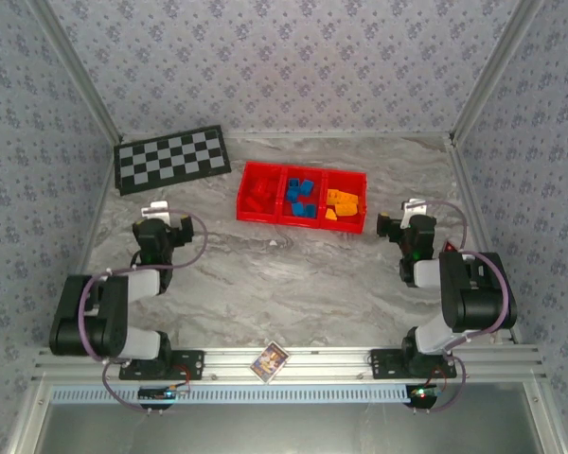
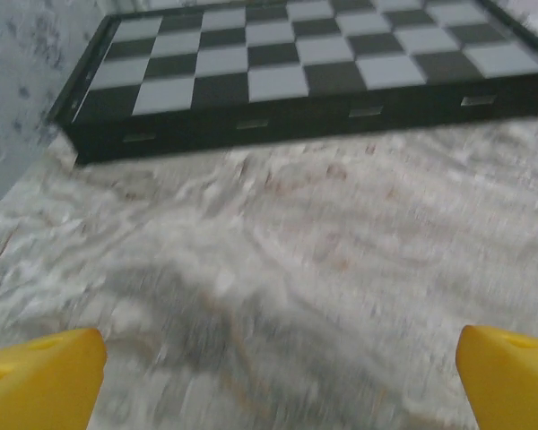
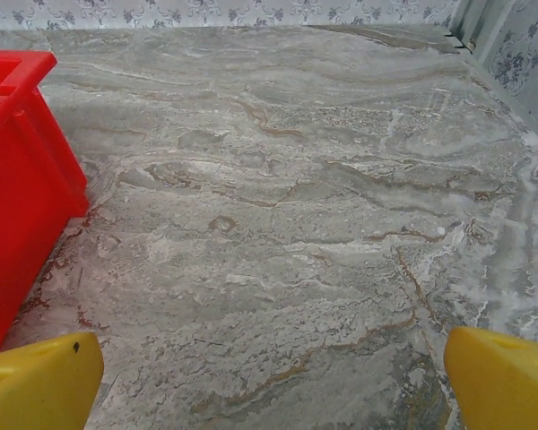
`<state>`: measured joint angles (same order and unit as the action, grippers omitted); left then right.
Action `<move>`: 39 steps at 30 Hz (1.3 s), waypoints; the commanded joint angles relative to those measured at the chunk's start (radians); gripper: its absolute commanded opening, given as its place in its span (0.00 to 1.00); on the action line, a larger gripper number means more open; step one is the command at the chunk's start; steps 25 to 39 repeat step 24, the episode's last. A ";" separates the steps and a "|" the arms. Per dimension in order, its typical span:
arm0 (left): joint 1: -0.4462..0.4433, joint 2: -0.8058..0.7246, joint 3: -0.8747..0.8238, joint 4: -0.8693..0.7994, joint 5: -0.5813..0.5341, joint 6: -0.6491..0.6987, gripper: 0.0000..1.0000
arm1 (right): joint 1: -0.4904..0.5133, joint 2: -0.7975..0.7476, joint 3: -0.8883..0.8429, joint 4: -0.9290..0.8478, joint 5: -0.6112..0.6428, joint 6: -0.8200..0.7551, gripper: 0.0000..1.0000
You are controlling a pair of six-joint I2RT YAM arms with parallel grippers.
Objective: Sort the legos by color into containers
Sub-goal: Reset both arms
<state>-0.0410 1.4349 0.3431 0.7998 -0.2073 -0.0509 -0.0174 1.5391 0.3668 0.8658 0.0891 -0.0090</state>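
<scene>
1. At your far left, the black-and-grey checkerboard mat point(image 1: 173, 161) point(image 2: 305, 63) lies flat at the back left corner of the grey marbled table point(image 1: 293, 274).
2. Your left gripper point(image 1: 159, 214) point(image 2: 278, 381) is just in front of that mat. Its yellow fingers point(image 2: 45, 376) are spread wide with nothing between them.
3. A small printed card point(image 1: 270, 360) rests on the near rail, between the two arm bases.
4. Toward the back, mid-table, you have the long shallow bright red plastic tray point(image 1: 293, 219) point(image 3: 18, 179) with three compartments side by side.
5. The small red plastic bricks point(image 1: 258, 194) lie in its left compartment, the blue bricks point(image 1: 303, 199) in the middle one, and the orange-yellow bricks point(image 1: 343, 201) in the right one.
6. Your right gripper point(image 1: 412, 214) point(image 3: 269, 381) is near the tray's right end without touching it. Its jaws are wide apart and empty.
</scene>
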 commanded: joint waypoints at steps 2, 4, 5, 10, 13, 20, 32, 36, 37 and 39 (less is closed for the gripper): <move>0.033 0.065 0.004 0.075 0.114 0.031 1.00 | -0.002 -0.005 0.011 -0.004 -0.007 -0.011 1.00; 0.039 0.123 0.013 0.170 0.178 0.053 1.00 | -0.001 -0.003 0.011 -0.003 -0.005 -0.011 1.00; 0.039 0.098 0.028 0.082 0.182 0.052 1.00 | -0.001 -0.004 0.011 -0.004 -0.006 -0.011 1.00; 0.039 0.106 0.060 0.045 0.122 0.035 1.00 | -0.003 -0.004 0.012 -0.004 -0.008 -0.011 1.00; 0.031 0.100 0.055 0.044 0.104 0.036 1.00 | -0.002 -0.005 0.011 -0.004 -0.008 -0.011 1.00; 0.029 0.098 0.056 0.038 0.100 0.037 1.00 | -0.002 -0.002 0.015 -0.007 -0.009 -0.013 1.00; 0.030 0.098 0.056 0.039 0.100 0.037 1.00 | -0.003 -0.004 0.013 -0.005 -0.008 -0.012 1.00; 0.030 0.098 0.056 0.039 0.100 0.037 1.00 | -0.003 -0.004 0.013 -0.005 -0.008 -0.012 1.00; 0.030 0.098 0.056 0.039 0.100 0.037 1.00 | -0.003 -0.004 0.013 -0.005 -0.008 -0.012 1.00; 0.030 0.098 0.056 0.039 0.100 0.037 1.00 | -0.003 -0.004 0.013 -0.005 -0.008 -0.012 1.00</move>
